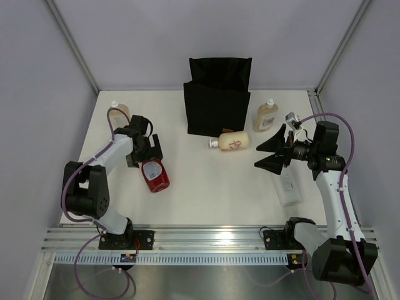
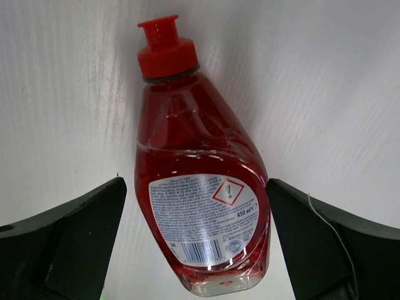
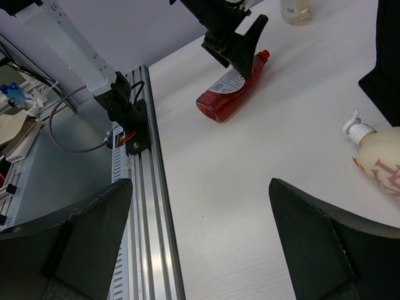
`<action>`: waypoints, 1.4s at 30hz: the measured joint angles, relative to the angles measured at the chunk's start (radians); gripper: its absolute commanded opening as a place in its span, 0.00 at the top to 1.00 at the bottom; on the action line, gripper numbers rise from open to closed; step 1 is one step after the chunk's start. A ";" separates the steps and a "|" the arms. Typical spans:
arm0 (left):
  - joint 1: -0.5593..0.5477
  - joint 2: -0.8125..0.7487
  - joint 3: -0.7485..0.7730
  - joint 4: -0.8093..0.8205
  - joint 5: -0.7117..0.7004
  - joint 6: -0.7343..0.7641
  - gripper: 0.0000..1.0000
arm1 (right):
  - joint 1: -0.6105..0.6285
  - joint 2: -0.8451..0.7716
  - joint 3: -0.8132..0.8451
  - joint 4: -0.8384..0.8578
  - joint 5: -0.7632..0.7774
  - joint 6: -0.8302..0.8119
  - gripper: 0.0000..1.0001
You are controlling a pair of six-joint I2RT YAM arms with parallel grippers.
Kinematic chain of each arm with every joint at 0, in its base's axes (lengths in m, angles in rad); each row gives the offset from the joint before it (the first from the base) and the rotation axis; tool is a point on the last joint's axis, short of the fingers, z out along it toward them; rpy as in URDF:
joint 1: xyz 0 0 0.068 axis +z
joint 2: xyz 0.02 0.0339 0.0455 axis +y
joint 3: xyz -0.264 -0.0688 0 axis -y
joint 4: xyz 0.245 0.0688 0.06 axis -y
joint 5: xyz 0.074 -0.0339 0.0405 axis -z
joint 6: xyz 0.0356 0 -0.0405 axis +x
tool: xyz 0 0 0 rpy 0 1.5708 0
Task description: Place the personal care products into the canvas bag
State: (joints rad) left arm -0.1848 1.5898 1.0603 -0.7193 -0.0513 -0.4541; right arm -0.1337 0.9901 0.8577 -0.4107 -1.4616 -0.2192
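Note:
The black canvas bag [image 1: 219, 97] stands upright at the back centre. A red bottle [image 1: 155, 175] lies on the table. My left gripper [image 1: 147, 156] is open, with its fingers over the red bottle's [image 2: 200, 206] cap half, the right finger almost touching it. A cream pump bottle [image 1: 231, 142] lies in front of the bag. One amber bottle [image 1: 265, 115] stands right of the bag and another [image 1: 119, 112] at the back left. A flat white bottle [image 1: 289, 186] lies under my right arm. My right gripper [image 1: 259, 156] is open, empty and above the table.
The right wrist view shows the aluminium rail [image 3: 147, 206] at the table's near edge, the red bottle [image 3: 231, 94], the pump bottle [image 3: 381, 159] and a corner of the bag [image 3: 384, 50]. Grey walls enclose the table on three sides.

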 measured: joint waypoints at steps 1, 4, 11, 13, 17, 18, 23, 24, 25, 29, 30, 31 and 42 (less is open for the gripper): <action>0.001 -0.014 -0.008 -0.002 0.001 -0.001 0.01 | 0.000 0.003 0.000 -0.005 0.000 -0.005 0.01; 0.004 -0.090 -0.036 -0.014 0.006 -0.028 0.01 | -0.001 0.013 0.002 -0.031 0.000 -0.026 0.01; 0.008 -0.233 -0.182 0.013 0.122 -0.167 0.01 | -0.008 0.019 0.005 -0.068 0.000 -0.059 0.01; 0.008 -0.245 -0.238 0.010 0.153 -0.211 0.01 | -0.011 0.019 0.006 -0.072 0.000 -0.062 0.00; 0.007 -0.246 -0.289 0.021 0.181 -0.287 0.01 | -0.016 0.019 0.006 -0.084 0.000 -0.069 0.01; 0.005 -0.246 -0.293 0.031 0.183 -0.300 0.01 | -0.018 0.019 0.006 -0.088 0.000 -0.073 0.01; -0.010 -0.189 -0.293 0.064 0.191 -0.330 0.01 | -0.037 0.019 0.013 -0.110 0.000 -0.086 0.01; -0.015 -0.160 -0.283 0.066 0.192 -0.330 0.01 | -0.041 0.019 0.014 -0.111 0.000 -0.088 0.00; -0.021 -0.130 -0.273 0.066 0.191 -0.329 0.01 | -0.045 0.019 0.015 -0.111 0.000 -0.090 0.01; -0.047 -0.040 -0.203 0.014 0.166 -0.328 0.01 | -0.061 0.019 0.016 -0.111 0.000 -0.092 0.01; -0.054 -0.029 -0.193 0.007 0.156 -0.327 0.01 | -0.066 0.019 0.017 -0.111 0.000 -0.092 0.01; -0.060 -0.026 -0.189 0.003 0.148 -0.325 0.02 | -0.071 0.019 0.018 -0.111 0.000 -0.093 0.01; -0.083 -0.071 -0.223 0.073 0.183 -0.138 0.84 | -0.106 0.019 0.019 -0.137 0.000 -0.100 0.00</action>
State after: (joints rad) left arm -0.2676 1.5192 0.8371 -0.6464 0.1314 -0.5926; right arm -0.2394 1.0092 0.8772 -0.5480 -1.4616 -0.3191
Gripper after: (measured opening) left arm 0.911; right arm 0.993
